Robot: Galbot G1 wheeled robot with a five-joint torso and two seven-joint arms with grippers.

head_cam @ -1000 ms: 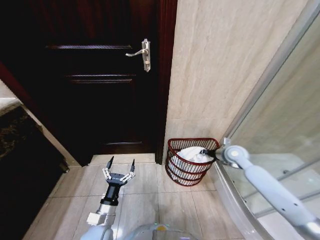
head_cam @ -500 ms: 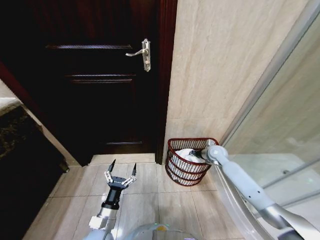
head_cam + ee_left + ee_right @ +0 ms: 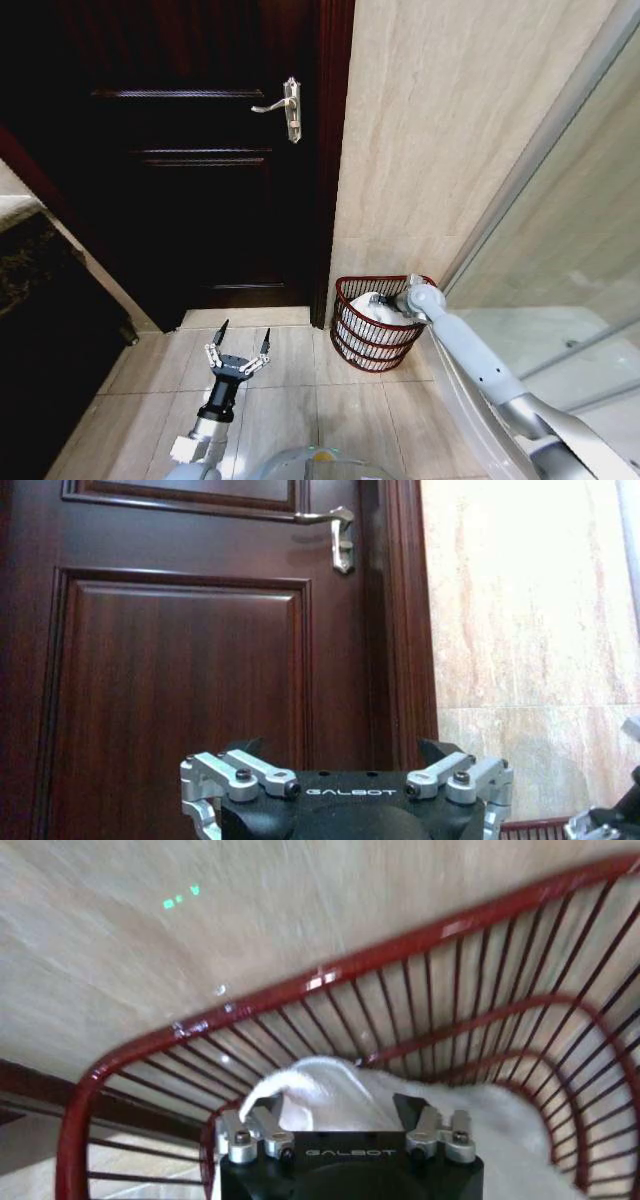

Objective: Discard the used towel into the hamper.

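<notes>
The hamper (image 3: 350, 340), a dark red wire basket, stands on the floor against the beige wall beside the door. A white towel (image 3: 372, 308) lies heaped inside it. My right gripper (image 3: 398, 306) hangs over the hamper's right rim, pointing into it. In the right wrist view the right gripper (image 3: 335, 1104) is open just above the towel (image 3: 330, 1080), inside the red bars of the hamper (image 3: 330, 979). My left gripper (image 3: 238, 352) is open and holds nothing, low over the tiled floor left of the hamper, and the left gripper (image 3: 340, 746) faces the door.
A dark wooden door (image 3: 190, 150) with a metal lever handle (image 3: 285, 105) fills the left. A glass shower screen (image 3: 560, 250) and its curved sill run along the right. Beige floor tiles (image 3: 300, 390) lie open in front of the hamper.
My right arm has swung left, bringing its wrist from outside the hamper's right rim to over the towel. The left gripper has barely shifted.
</notes>
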